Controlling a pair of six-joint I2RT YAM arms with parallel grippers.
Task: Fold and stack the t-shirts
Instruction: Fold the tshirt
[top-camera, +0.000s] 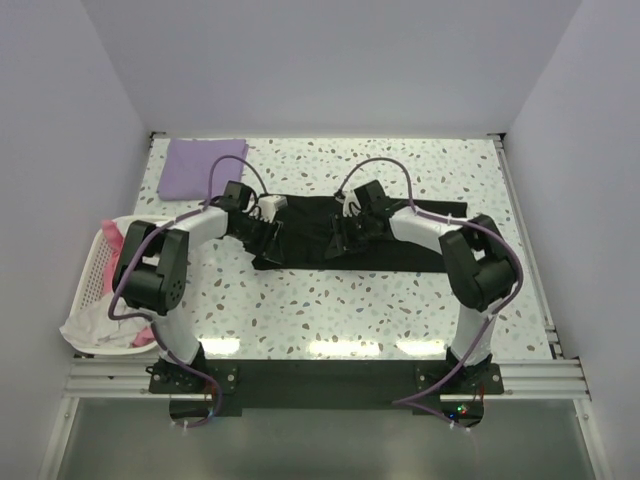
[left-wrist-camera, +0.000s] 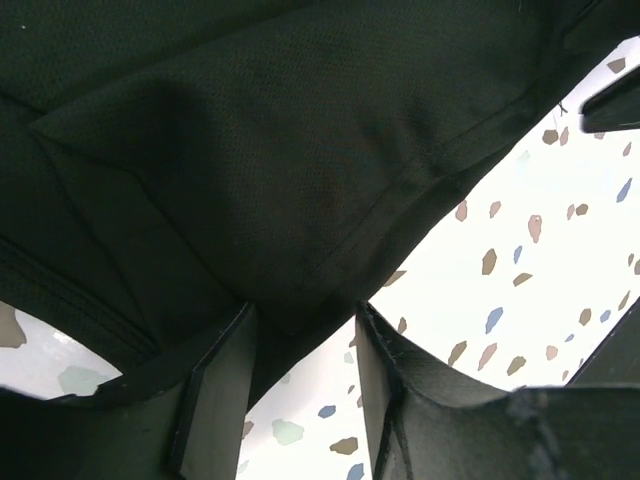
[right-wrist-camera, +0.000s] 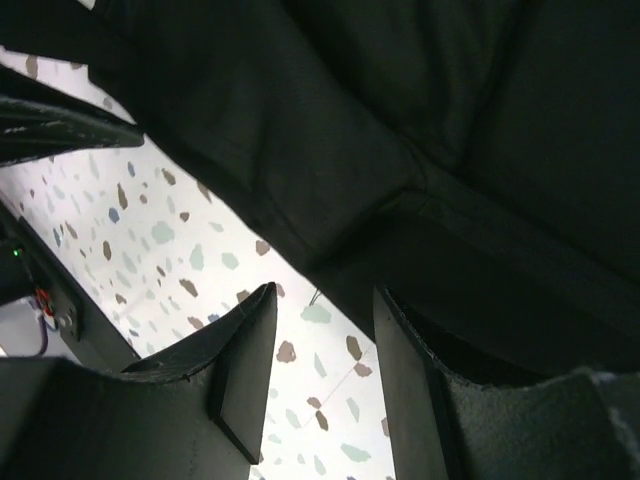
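The speckled table (top-camera: 400, 310) takes up most of the floor of this white-walled booth, with both arms reaching out over it from the near edge. Spread across the middle of it is the black t-shirt (top-camera: 310, 248), lying as a wide, dark, rumpled band between and under the two wrists. Off the table's left edge sits a white lattice basket (top-camera: 92, 270), with white and pink clothes (top-camera: 95, 330) spilling over its near rim. In the far left corner of the table lies the lavender t-shirt (top-camera: 203, 166), a flat folded square, well apart from the black one.

The left gripper (top-camera: 268, 222) is down at the left end of the black t-shirt. Seen from its wrist, its fingers (left-wrist-camera: 215, 400) stand roughly half apart, and a hemmed corner of the black cloth reaches in between the tips; I can't tell whether the pads actually press on it.

The right gripper (top-camera: 350, 230) hangs over the middle of the same shirt. Its fingers (right-wrist-camera: 245, 370) are also about half spread, with bare table showing through the gap and the cloth's edge running just beyond the tips, so it has hold of nothing
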